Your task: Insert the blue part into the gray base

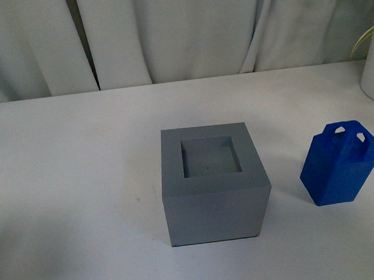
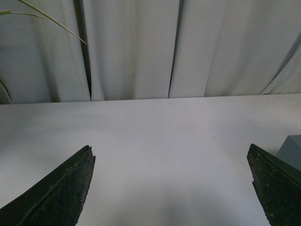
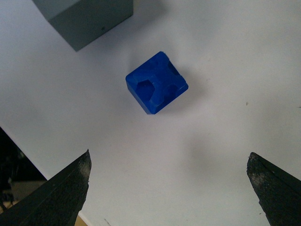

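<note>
The blue part (image 1: 340, 164) stands upright on the white table (image 1: 73, 189) at the lower right of the front view. Its long axis is vertical and its looped, holed top faces up. The gray base (image 1: 214, 183) sits at the centre of the same frame with its square recess open to the top and empty. The two items are near each other but not touching, and the part is to the right of the base. Neither arm appears in the front view. The right gripper (image 3: 168, 154) is open, with its jaws spread wide and nothing between them. Its wrist camera looks steeply down onto the top of the part, which lies below the jaws and forward of the fingertips, roughly on the centre line between them. From this angle the square section of the part is turned diagonally to the line joining the two fingers, so its corners rather than its flat faces point toward the fingers. The left gripper (image 2: 169, 148) is also open and empty. Its camera shows only bare table, the curtain, some plant leaves, and one edge of the base, and the part is not in its view. The right arm is therefore judged the nearer one. The coming move probably calls for a forward and downward approach with a wrist rotation to bring the fingers square to two opposite flat faces.
</note>
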